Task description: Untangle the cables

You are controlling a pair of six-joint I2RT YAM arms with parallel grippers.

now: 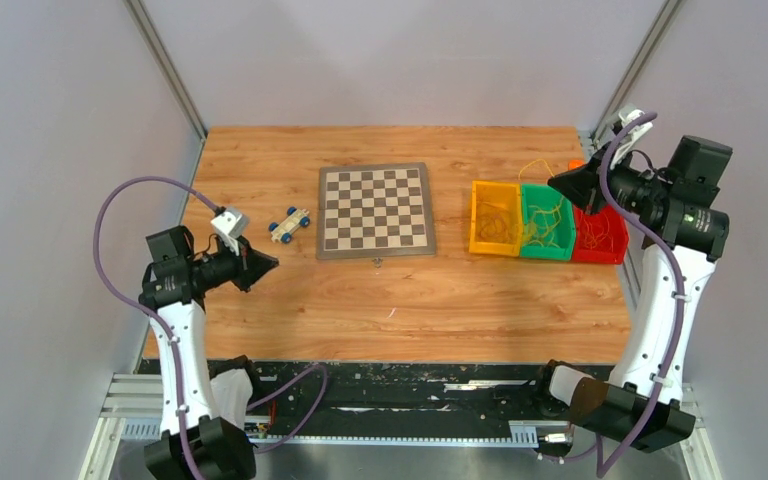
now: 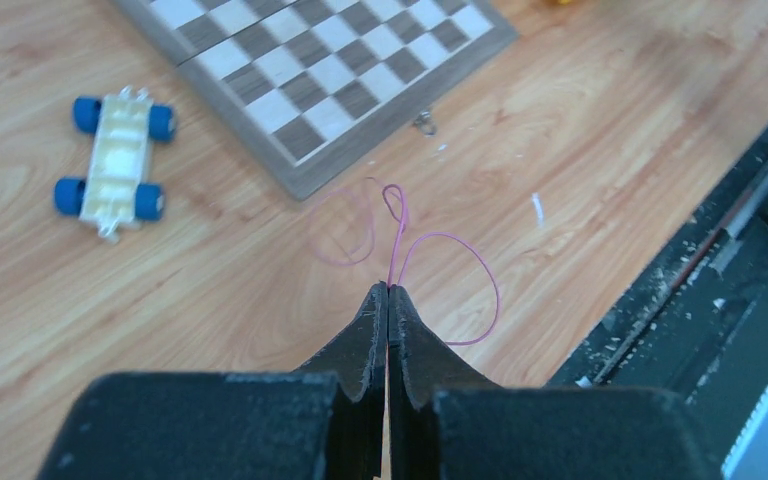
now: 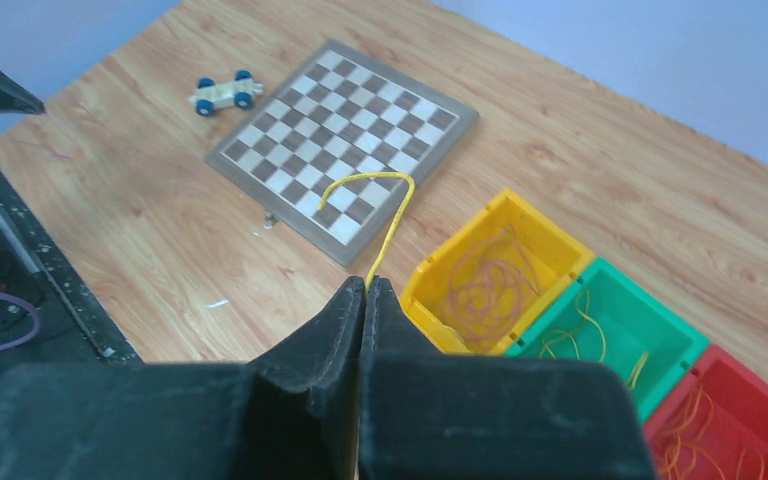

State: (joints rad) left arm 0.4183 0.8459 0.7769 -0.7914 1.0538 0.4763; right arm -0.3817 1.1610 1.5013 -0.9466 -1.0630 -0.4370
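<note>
While both arms are pressing their jaws fully together, each is pinching a single strand. The left gripper [image 2: 388,290] is gripping a very thin pink wire loop [image 2: 447,235], and the right gripper [image 3: 364,283] is gripping a thin yellow wire [image 3: 392,225].

The pink loop is crossing over itself at twelve o'clock from the fingertips. A hard pull would probably be cinching that crossing into a knot instead of opening it. Both strands are so fine that they may slip out of the tips during any quick swing. The yellow wire is arching over the rest of the thin tangled strands [image 3: 485,280], which are lying in the yellow plastic bin [image 3: 550,228], the green plastic bin [image 3: 655,303] and the red plastic bin [image 3: 760,372]. If it dips, it could be snagging them.

In the overhead view the left arm is reaching low at nine o'clock on the wooden table [image 1: 480,295], pointing toward three o'clock. The right arm is standing tall at three o'clock, with its wrist hanging over the bins and aiming toward nine o'clock.
</note>
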